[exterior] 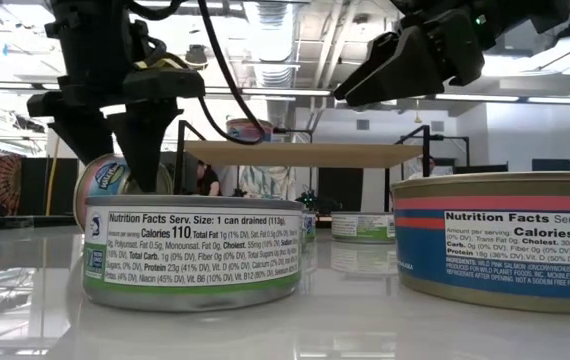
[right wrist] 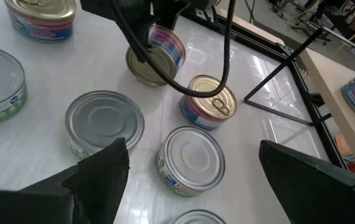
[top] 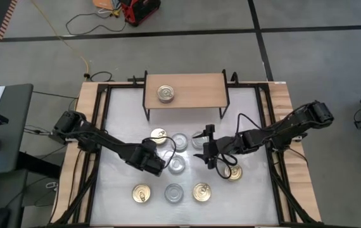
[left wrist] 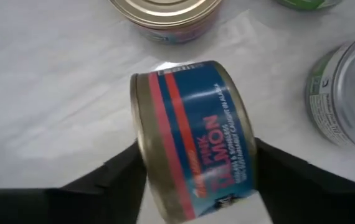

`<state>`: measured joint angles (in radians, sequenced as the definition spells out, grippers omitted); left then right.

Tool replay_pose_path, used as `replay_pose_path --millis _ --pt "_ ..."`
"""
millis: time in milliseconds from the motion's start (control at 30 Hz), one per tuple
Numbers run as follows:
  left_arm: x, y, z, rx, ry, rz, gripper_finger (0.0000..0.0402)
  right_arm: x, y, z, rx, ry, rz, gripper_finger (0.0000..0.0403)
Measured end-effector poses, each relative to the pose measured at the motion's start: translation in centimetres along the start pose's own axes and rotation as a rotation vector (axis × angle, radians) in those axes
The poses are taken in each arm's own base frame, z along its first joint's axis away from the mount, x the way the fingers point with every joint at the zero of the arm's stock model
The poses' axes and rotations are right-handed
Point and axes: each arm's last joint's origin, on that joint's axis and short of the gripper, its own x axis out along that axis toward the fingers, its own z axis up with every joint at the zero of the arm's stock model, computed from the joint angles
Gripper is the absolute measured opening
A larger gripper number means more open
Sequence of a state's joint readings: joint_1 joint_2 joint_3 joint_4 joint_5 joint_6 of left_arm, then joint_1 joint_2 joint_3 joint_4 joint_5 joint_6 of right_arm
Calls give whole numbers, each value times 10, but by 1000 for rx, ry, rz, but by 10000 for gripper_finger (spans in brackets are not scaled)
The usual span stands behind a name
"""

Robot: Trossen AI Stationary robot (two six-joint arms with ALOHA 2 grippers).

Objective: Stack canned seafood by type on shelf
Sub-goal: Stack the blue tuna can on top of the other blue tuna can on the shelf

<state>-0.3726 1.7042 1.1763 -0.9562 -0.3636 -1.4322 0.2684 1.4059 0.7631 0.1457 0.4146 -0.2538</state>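
The light-wood shelf (top: 193, 88) stands on black legs at the table's far side, with one gold-topped can (top: 165, 94) upright on it. Several gold- and silver-topped cans (top: 176, 163) stand on the white tabletop. My left gripper (top: 157, 161) is at the table's middle, shut on a blue-and-red salmon can (left wrist: 193, 140) turned on its side. My right gripper (top: 207, 152) is open and hovers above the silver-topped cans (right wrist: 190, 158) right of centre, touching nothing. My left gripper pinches the salmon can between its two fingers, one on each flat end (left wrist: 147, 177), so the label faces the wrist camera. The fingers (exterior: 145, 130) come from above, pointing down. The can is tipped on its side; whether its lower rim touches the table I cannot tell.
Three cans (top: 174, 193) stand in a row near the table's near edge, and a gold-topped one (top: 234, 172) stands under the right arm. Two large cans (exterior: 193, 250) sit close to the low camera. A black cable (right wrist: 227, 50) loops from the right arm. Shelf legs (top: 223, 114) stand just beyond.
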Motion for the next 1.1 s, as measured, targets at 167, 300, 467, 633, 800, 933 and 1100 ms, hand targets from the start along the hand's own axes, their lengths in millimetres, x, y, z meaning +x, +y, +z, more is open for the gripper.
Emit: replay_pose_path --millis 167,300,467,633,800,933,1100 --pt "0 0 1 51 7 -3 184 0 0 -1 -2 10 2 389" --pt "-4 -2 1 145 -3 -7 184 0 1 -6 1 55 13 389" --pt "-28 -8 7 359 -149 38 184 -3 -6 -15 16 146 8 385" --pt "-64 -18 20 695 -391 122 184 -9 -22 -20 51 209 -23 371" --pt "-98 -28 35 984 -645 293 186 -21 -37 -17 109 194 -59 363" --pt "-111 -27 52 1097 -769 516 188 -35 -43 -11 192 149 -120 361" --pt "-104 -21 80 1159 -698 624 188 -43 -31 -5 251 115 -97 361"
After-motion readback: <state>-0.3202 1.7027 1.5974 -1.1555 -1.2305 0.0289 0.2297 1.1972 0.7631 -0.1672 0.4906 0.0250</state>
